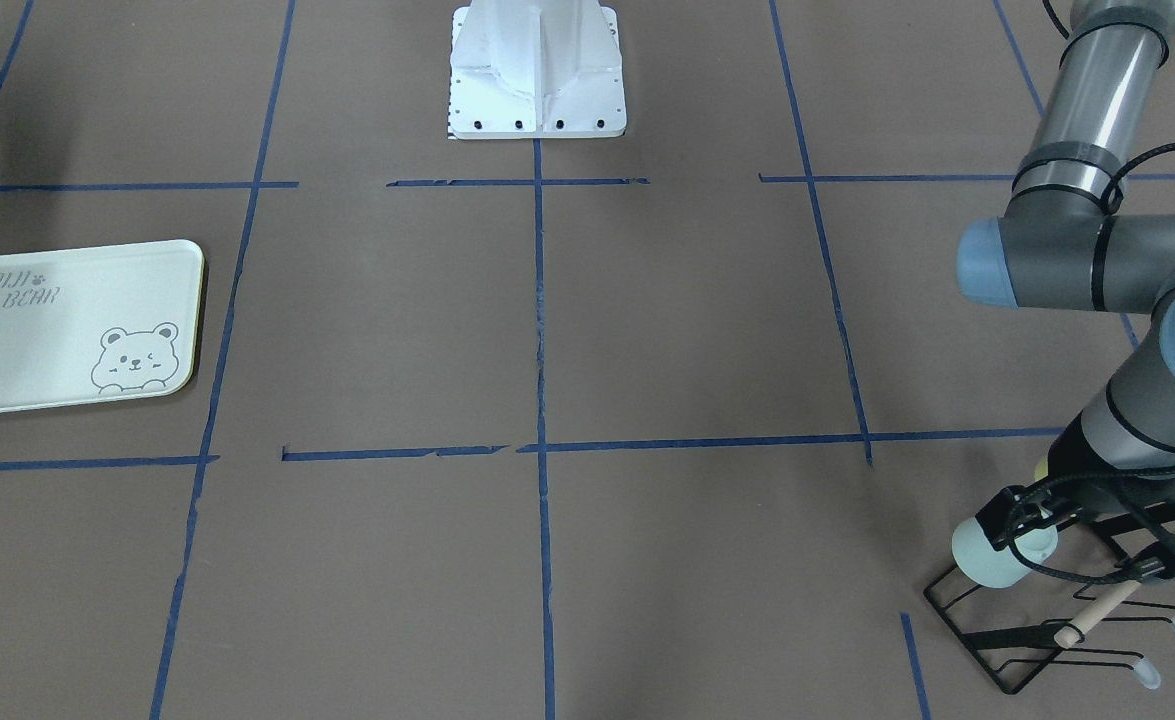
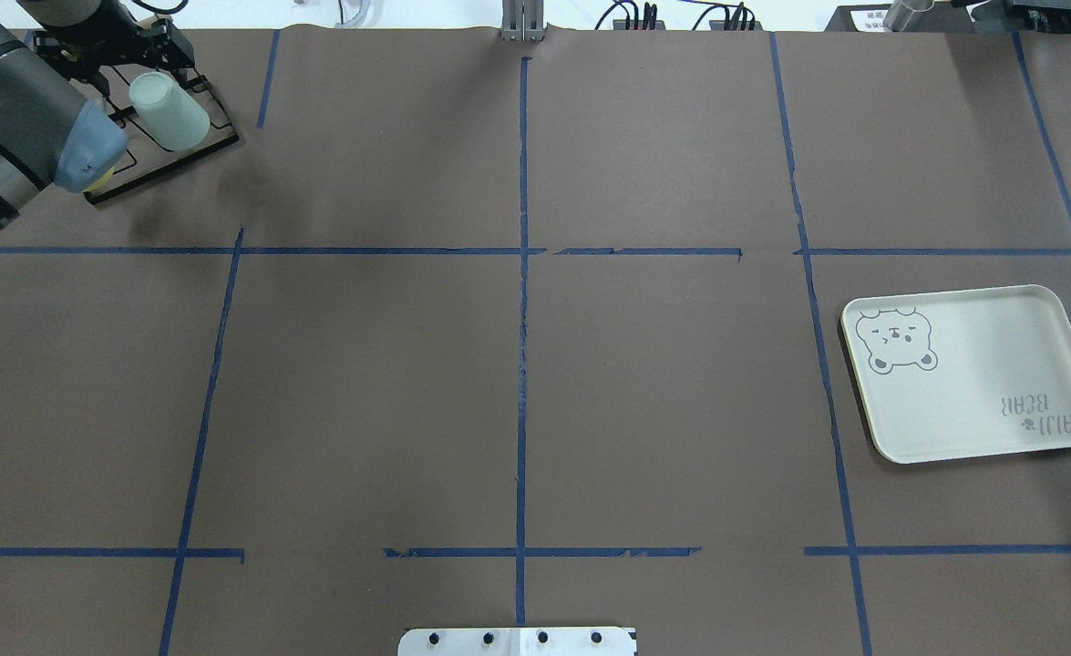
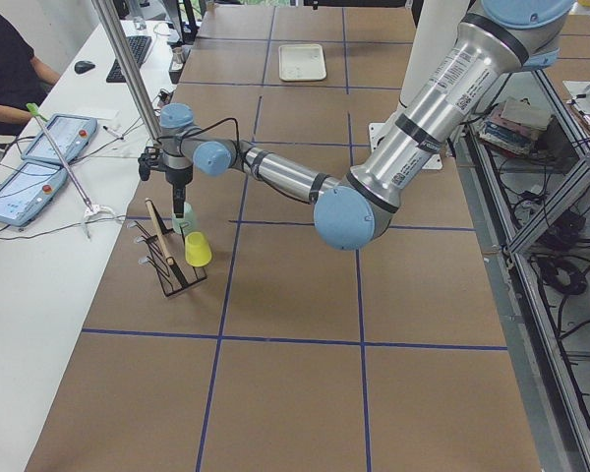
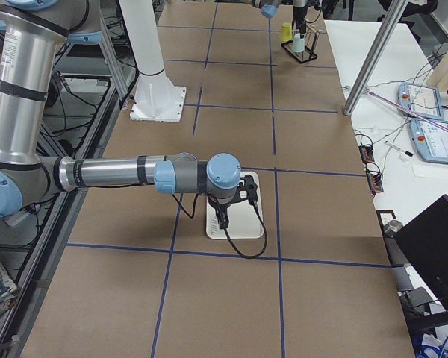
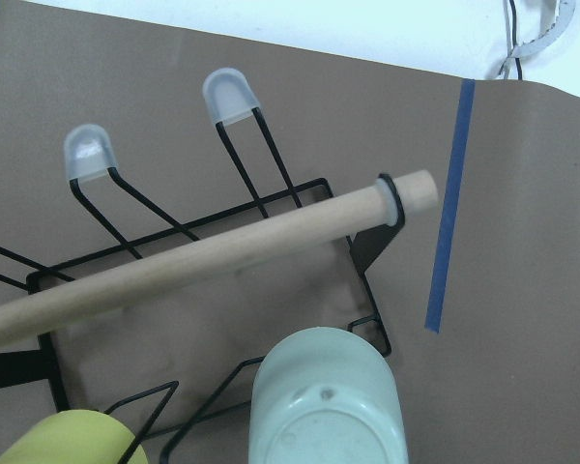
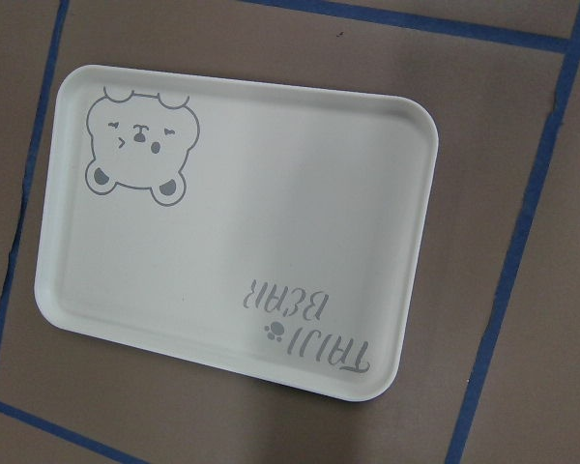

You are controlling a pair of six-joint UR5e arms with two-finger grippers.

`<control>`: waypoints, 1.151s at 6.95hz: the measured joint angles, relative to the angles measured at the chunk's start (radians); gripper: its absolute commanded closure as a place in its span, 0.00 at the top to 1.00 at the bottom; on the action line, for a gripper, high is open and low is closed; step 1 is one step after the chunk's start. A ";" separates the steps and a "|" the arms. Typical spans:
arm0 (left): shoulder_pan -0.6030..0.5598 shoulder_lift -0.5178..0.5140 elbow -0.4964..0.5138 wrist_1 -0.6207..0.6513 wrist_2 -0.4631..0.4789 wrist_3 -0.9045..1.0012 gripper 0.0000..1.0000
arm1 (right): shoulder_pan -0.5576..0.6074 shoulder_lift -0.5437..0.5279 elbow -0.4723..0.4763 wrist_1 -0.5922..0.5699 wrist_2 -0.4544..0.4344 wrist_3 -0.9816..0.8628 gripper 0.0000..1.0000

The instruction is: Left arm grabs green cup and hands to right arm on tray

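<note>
The green cup (image 2: 169,111) sits upside down on a black wire rack (image 2: 216,146) at the table's far left corner. It also shows in the front view (image 1: 997,555) and, from just above, in the left wrist view (image 5: 329,401). My left gripper (image 3: 179,205) hangs right over the cup. Its fingers do not show in the wrist view, but it is open. The tray (image 2: 973,374) lies bare on the right. My right gripper (image 4: 222,216) hovers over the tray (image 6: 232,232). It is open.
A yellow cup (image 3: 198,249) sits on the same rack beside the green one and shows in the left wrist view (image 5: 68,440). A wooden dowel (image 5: 203,261) runs along the rack's top. The white robot base (image 1: 537,70) stands at the table's middle edge.
</note>
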 measured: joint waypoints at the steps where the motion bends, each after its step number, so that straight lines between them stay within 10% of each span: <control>1: 0.007 0.001 0.003 -0.002 0.002 0.000 0.97 | -0.001 0.000 0.000 0.000 0.000 0.000 1.00; 5: 0.017 0.001 0.040 -0.046 0.002 -0.001 0.89 | -0.004 0.000 0.000 0.000 -0.001 -0.003 1.00; 8: 0.018 0.000 0.076 -0.100 0.003 -0.002 0.00 | -0.005 0.000 0.000 0.000 0.000 0.002 1.00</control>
